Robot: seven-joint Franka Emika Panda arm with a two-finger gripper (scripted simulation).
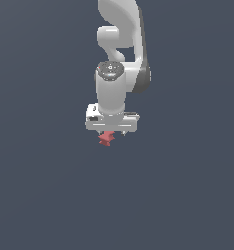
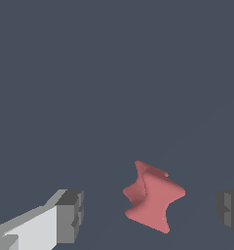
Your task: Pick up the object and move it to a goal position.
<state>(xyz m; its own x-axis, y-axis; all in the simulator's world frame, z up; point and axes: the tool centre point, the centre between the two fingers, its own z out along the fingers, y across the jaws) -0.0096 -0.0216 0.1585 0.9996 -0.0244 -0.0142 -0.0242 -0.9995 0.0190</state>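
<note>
The object (image 1: 106,138) is a tiny matte red piece with a jagged, waisted outline. In the exterior view it shows just below the white gripper (image 1: 111,131), partly covered by the hand. In the wrist view the red piece (image 2: 153,197) lies between the two grey fingertips (image 2: 70,215), with a gap on each side. It sits closer to the other fingertip (image 2: 230,212) than to the first. My gripper (image 2: 150,212) is open and nothing touches the piece.
The white arm (image 1: 120,44) rises above the hand in the exterior view. A plain dark grey surface (image 1: 187,185) fills the rest of both views.
</note>
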